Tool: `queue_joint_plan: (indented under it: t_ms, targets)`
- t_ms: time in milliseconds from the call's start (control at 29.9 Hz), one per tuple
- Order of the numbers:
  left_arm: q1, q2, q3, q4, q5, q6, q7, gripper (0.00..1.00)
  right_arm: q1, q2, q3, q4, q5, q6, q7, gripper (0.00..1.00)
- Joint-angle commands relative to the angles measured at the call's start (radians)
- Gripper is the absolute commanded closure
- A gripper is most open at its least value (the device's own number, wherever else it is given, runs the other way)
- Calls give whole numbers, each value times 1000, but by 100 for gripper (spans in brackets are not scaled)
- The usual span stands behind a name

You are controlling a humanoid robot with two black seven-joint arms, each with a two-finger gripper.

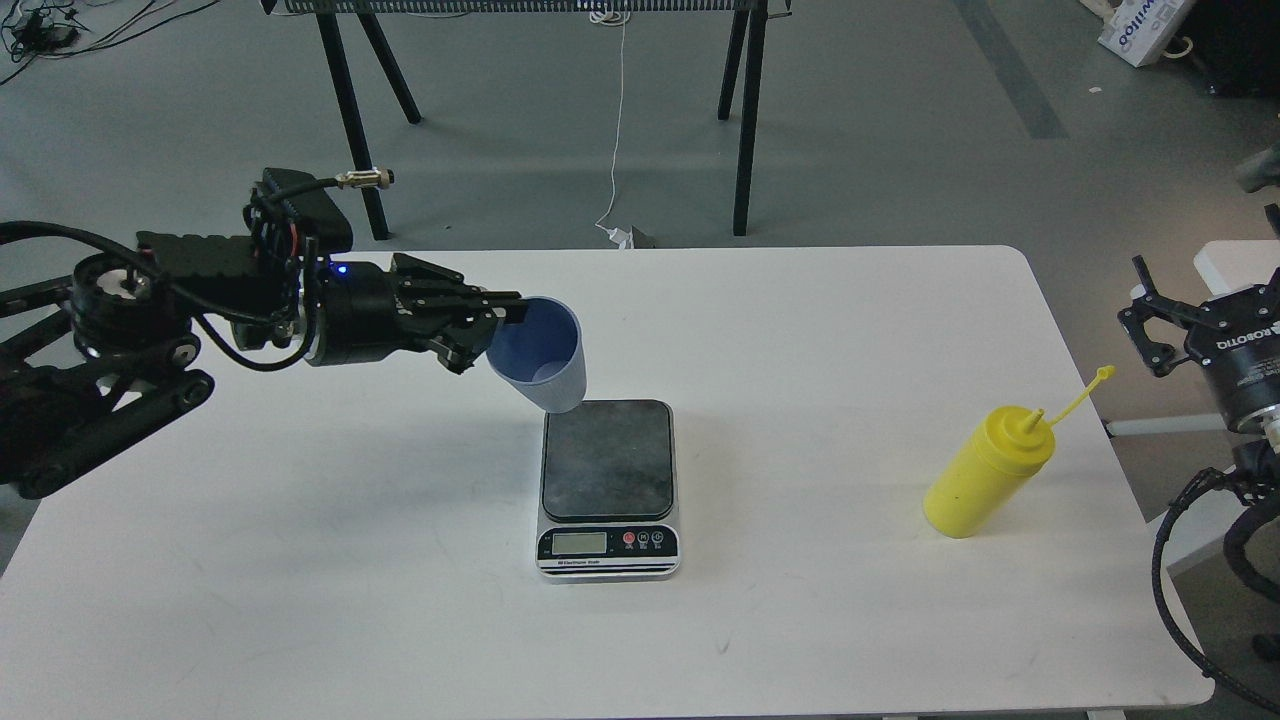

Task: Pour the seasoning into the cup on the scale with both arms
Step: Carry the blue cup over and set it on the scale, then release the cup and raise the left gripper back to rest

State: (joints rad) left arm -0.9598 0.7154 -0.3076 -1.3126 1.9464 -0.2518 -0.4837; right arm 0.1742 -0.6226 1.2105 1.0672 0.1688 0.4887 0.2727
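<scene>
Your right hand [1150,325] is partly cut off at 3 o'clock, with its fingers spread apart. Your left hand [490,325] grips the blue cup [540,355], tilted above the scale's [608,490] far edge. The yellow seasoning [985,475] stands on the white surface [350,560] at 4 o'clock. Behind it lie grey floor and black stand legs [742,120].

Right tool [1150,320] cut by frame edge; scale [608,540] display unreadable.

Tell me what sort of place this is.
Probably a robotics lab or test space, not a kitchen: a bare white table on grey floor, loose cables in the corner, black trestle legs behind, and a cardboard box.
</scene>
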Motion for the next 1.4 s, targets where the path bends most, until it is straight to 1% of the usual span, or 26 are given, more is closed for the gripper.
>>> queue_joint_plan:
  t_ms: [0,67,134,234,434,635,835,902,935,969,1036,1069,1136,1236,1303,1336,1370]
  targets:
    - [-4,-62,4,0,11,-32,20,93,-18,-2,18,-1,0,0,-1,0]
    - [7,-94,10,1,13,-35,51,92,-28,-2,24,-1,0,0,0,0]
    - [7,-125,59,1,34,-35,71,92,-35,-2,24,-3,0,0,0,0]
    - [7,-136,117,9,95,-35,76,92,-47,-2,26,-3,0,0,0,0]
    - [9,-146,116,22,125,-34,97,91,-56,-3,38,-3,0,0,0,0]
    - [10,-157,113,36,123,-35,100,90,-56,-3,38,0,0,0,0,0]
    - [12,-202,114,88,121,-35,105,89,-56,-3,40,-1,0,0,0,0]
    - [12,-203,114,90,121,-35,106,87,-58,-3,40,-3,0,0,0,0]
    - [10,-202,114,90,118,-35,109,82,-59,-3,38,-3,0,0,0,0]
    - [10,-200,114,90,117,-35,117,72,-62,-3,38,-3,0,0,0,0]
    - [10,-200,113,90,111,-29,138,39,-62,-3,38,-1,0,0,0,0]
    - [10,-200,113,90,109,-27,151,33,-62,-2,38,0,0,0,0,0]
    - [10,-195,113,90,108,-26,162,32,-62,0,40,0,0,0,0,0]
    - [9,-188,96,90,97,-24,160,27,-62,1,40,2,0,0,0,0]
    - [7,-180,52,88,51,-26,155,25,-62,-2,40,2,0,0,0,0]
    - [7,-172,21,85,7,-26,151,23,-64,-3,40,2,0,0,0,0]
    - [7,-162,-14,85,-54,-26,149,19,-64,-3,40,2,0,0,0,0]
